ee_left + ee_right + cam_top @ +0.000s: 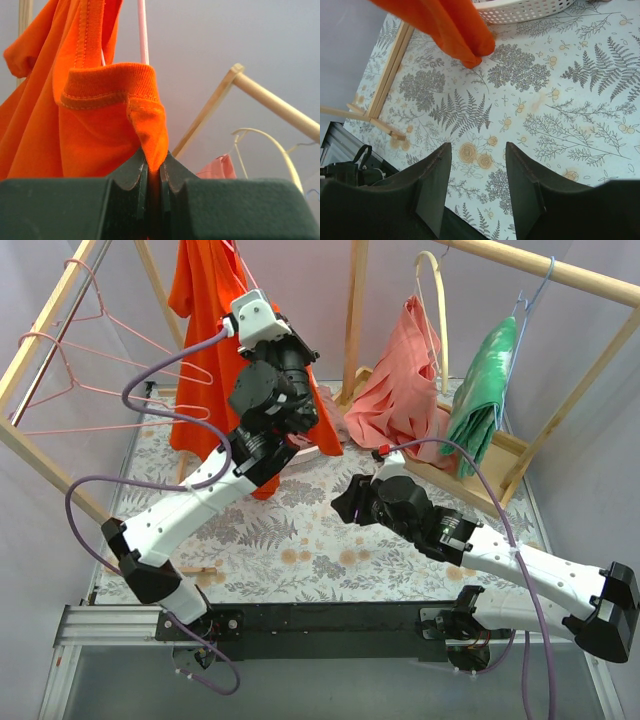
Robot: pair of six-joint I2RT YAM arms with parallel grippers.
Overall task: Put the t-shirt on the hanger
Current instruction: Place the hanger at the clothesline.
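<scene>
The orange-red t-shirt [205, 330] hangs from the wooden rail at the back left, draped over a thin pink wire hanger [143, 30] whose stem shows above the collar. My left gripper [300, 345] is raised beside the shirt. In the left wrist view it [154, 167] is shut on a fold of the t-shirt's ribbed collar [115, 82]. My right gripper [345, 505] is open and empty, low over the table; in the right wrist view [477, 150] it sits over the fern-print cloth. The shirt's hem [460, 30] hangs ahead of it.
Two empty pink wire hangers [80, 370] hang on the left rail. A salmon-pink garment [400, 390] on a cream hanger and a green garment [485, 390] on a blue hanger hang at the right. A white basket [520, 10] sits under the shirt. Wooden rack posts [355, 310] surround the table.
</scene>
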